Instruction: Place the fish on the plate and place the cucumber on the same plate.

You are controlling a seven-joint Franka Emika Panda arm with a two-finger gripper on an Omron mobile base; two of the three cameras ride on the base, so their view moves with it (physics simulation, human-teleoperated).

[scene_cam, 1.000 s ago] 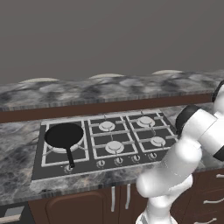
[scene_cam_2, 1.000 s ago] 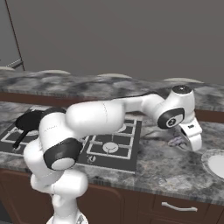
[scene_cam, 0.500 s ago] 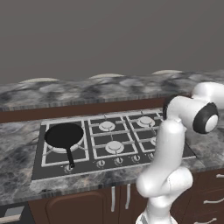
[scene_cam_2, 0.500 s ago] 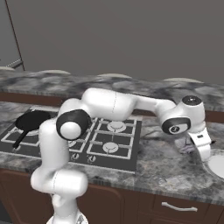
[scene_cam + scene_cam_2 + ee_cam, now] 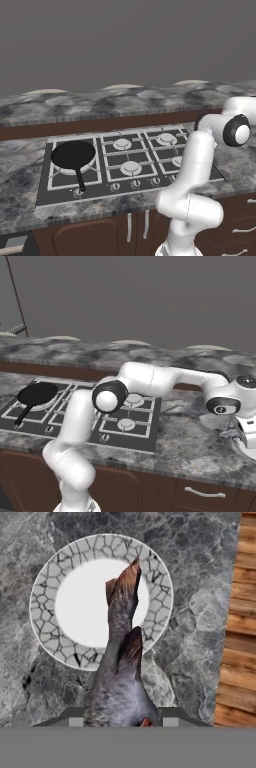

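- Well, I saw the marbled table [image 5: 190, 441] stretching wide, with the hob [image 5: 125, 160] and black frying pan [image 5: 74, 155] far off to the left.
- The plate [image 5: 45, 607] lay below my claw [image 5: 120, 722], near the table's right end.
- My claw was clamped on the fish [image 5: 120, 662], which hung tail-outward above the plate's rim.

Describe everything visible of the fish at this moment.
The fish is slender and grey-silver with brownish tints and dark fins. In the hand view it runs from between the end effector fingertips, which are shut on its thick end, out to a tapering tip. It hangs over the plate, its far half crossing the white centre. Whether it touches the plate cannot be told.
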